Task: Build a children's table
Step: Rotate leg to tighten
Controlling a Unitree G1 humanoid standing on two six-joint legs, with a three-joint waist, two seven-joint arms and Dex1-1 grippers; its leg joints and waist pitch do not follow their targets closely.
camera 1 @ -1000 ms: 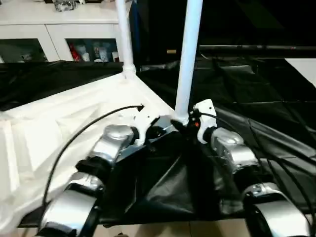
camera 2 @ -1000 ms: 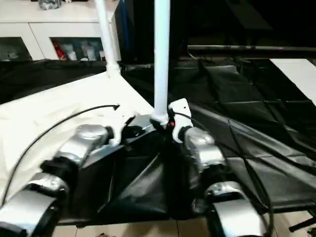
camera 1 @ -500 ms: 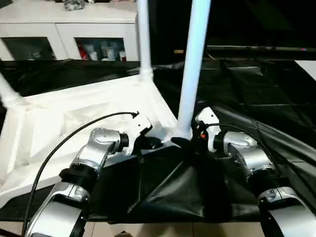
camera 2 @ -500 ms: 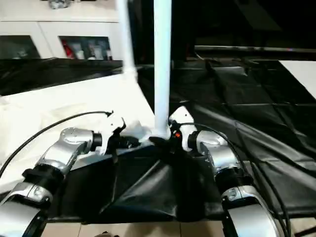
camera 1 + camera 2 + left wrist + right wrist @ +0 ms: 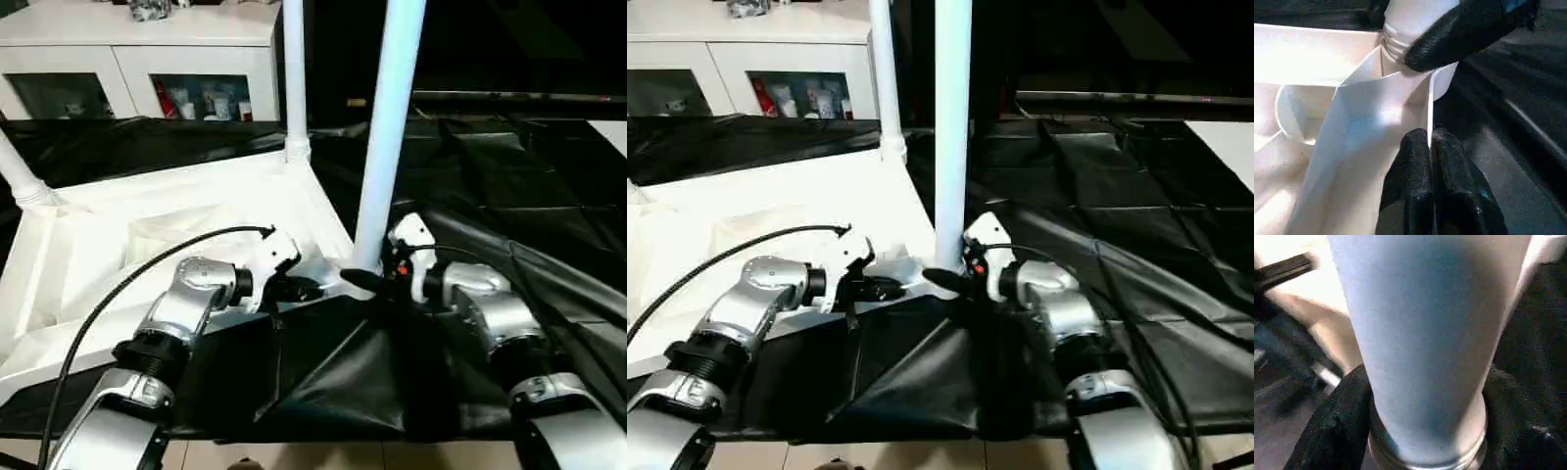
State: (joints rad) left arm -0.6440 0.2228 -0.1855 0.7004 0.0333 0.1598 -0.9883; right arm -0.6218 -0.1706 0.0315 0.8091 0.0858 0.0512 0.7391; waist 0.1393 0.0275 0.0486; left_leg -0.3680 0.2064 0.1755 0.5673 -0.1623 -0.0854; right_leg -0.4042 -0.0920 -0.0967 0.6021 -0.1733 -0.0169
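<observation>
the right gripper (image 5: 364, 281) has its two black fingers (image 5: 1332, 426) set on either side of the base of a white tapered tube leg (image 5: 387, 137), hugging it just above the collar; whether they press it or merely flank it is hard to make out. the left gripper (image 5: 1431, 147) has its fingers pressed together, pinching the thin edge wall of the white plastic tabletop (image 5: 147, 235) just beside that corner.

the leg stands upright in the near corner socket, its long axis vertical, its top cut off by the frame's upper edge. the tabletop lies upside down, ribbed underside facing up, its long side running away to the robot's left. a second leg (image 5: 294, 78) stands upright in the far corner socket, also cut off at the top. a third leg (image 5: 20, 176) rises at the far left corner, leaning in the view, mostly out of frame.

the tabletop's near left part is hidden behind the silver left forearm (image 5: 171, 323) and its black cable (image 5: 108, 294).

everything rests on crinkled black sheeting (image 5: 509, 196). behind stands a white cabinet (image 5: 137, 59) with glass doors.
</observation>
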